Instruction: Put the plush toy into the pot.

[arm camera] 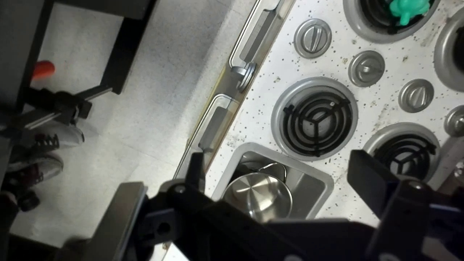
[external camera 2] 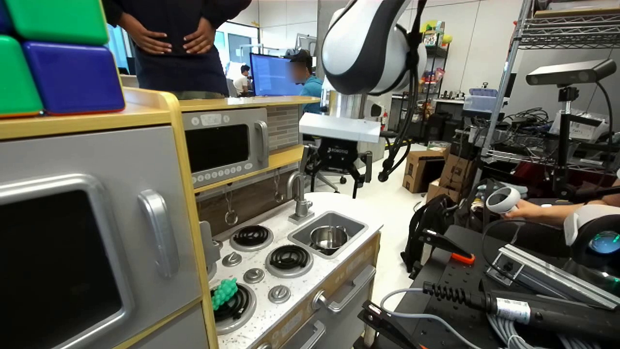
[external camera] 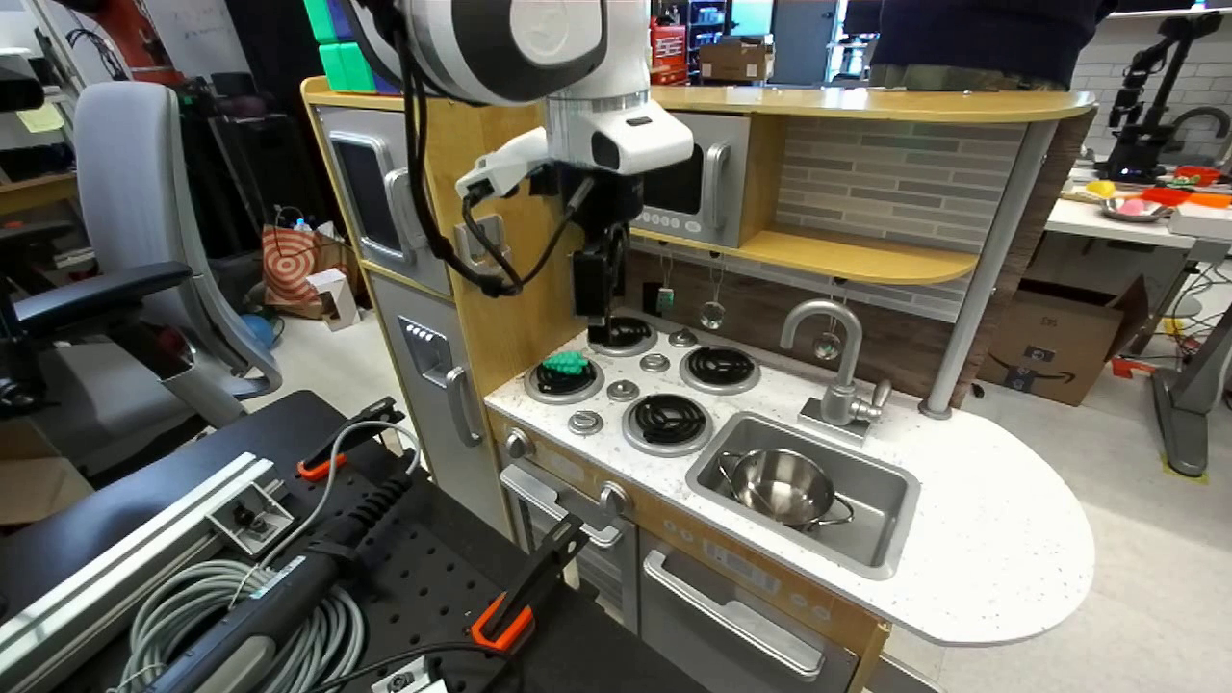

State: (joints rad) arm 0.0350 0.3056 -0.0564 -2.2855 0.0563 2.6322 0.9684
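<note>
1. Two-fingered black gripper hangs well above the speckled white counter, spread and empty, presumably readied to grasp.
2. Knobbly green plush toy lies on a round black-coil burner, open to reach from above.
3. Round silver metal pot stands mouth-up in the grey rectangular sink basin, whose walls should limit sliding.

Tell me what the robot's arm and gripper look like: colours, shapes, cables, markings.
The arm has rounded white shells with curved black sections, and black cables run along its outside. The gripper is black, with two angular, jointed fingers and pale "ROBOTIQ" lettering on its body. Above it, in an exterior view, sits a long whitish bar.
</note>
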